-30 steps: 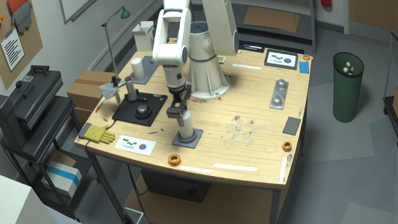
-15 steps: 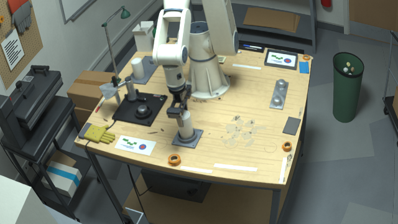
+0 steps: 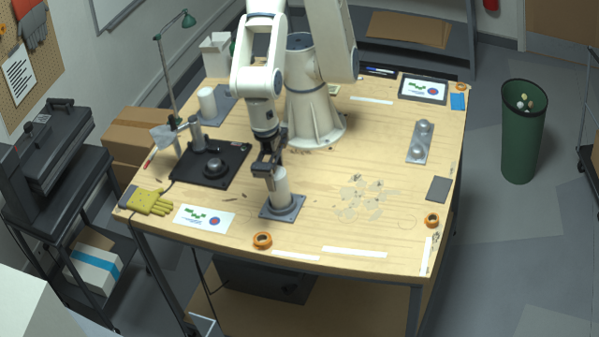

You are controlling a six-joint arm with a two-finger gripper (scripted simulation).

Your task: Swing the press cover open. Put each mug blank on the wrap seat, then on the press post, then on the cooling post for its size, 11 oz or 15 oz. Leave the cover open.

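A white mug blank stands upright on the grey wrap seat near the table's front middle. My gripper is open around the blank's top and holds nothing. To the left lies the black press base with its round press post. The press cover stands swung aside at the base's back left. A second white mug blank stands on a grey tray at the back left. The cooling plate with two round posts lies on the right.
The robot's white base stands behind the work. A desk lamp rises at the left edge. A yellow glove, a printed card and orange tape rolls lie along the front. A tablet sits at the back right.
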